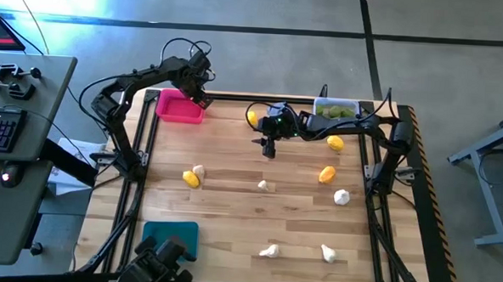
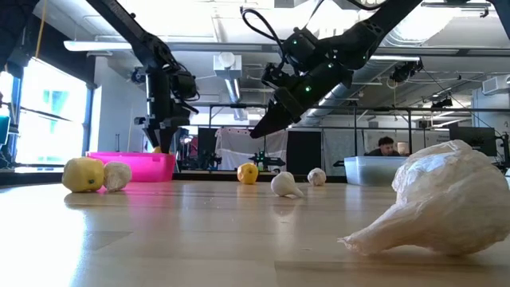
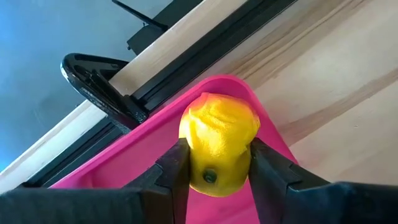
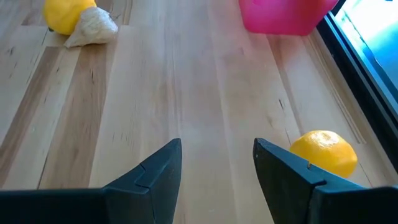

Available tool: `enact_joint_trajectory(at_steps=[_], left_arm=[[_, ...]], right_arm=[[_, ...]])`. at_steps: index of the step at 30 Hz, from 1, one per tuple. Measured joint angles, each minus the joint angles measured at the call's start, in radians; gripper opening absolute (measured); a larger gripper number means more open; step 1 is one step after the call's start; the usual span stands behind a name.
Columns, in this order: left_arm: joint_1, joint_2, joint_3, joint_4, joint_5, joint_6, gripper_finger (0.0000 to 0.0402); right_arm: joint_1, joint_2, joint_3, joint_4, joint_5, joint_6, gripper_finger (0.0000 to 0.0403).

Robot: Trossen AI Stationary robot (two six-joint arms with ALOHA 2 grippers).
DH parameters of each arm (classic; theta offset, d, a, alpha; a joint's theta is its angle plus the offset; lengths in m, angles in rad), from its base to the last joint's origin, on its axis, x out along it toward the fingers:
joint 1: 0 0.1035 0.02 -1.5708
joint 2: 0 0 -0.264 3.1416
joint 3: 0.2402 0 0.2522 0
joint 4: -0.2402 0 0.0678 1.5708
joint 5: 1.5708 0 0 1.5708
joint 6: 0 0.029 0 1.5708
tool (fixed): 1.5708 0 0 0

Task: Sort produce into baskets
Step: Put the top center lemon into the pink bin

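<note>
Pink plastic basket: left gripper above it, clamped on a yellow lemon-like fruit, not yet dropped.
Wooden surface: lemons and garlic bulbs unsorted.
Right gripper: apart, empty, near orange fruit.
Clear basket: limes inside.

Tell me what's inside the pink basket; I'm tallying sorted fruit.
The pink basket shows only bare pink floor. The left claw holds a lemon above it, unreleased. The arm covers part of the interior.
</note>
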Motion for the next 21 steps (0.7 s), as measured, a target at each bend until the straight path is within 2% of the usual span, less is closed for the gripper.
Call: enact_joint_trajectory(at_steps=[12,21], left_arm=[[0.0,0.0,0.0,0.003,-0.017,0.035,0.0188],[0.0,0.0,0.0,0.021,-0.044,0.042,0.0188]], right_arm=[[0.0,0.0,0.0,0.0,0.0,0.011,0.0188],[0.0,0.0,0.0,0.0,0.0,0.019,0.0188]])
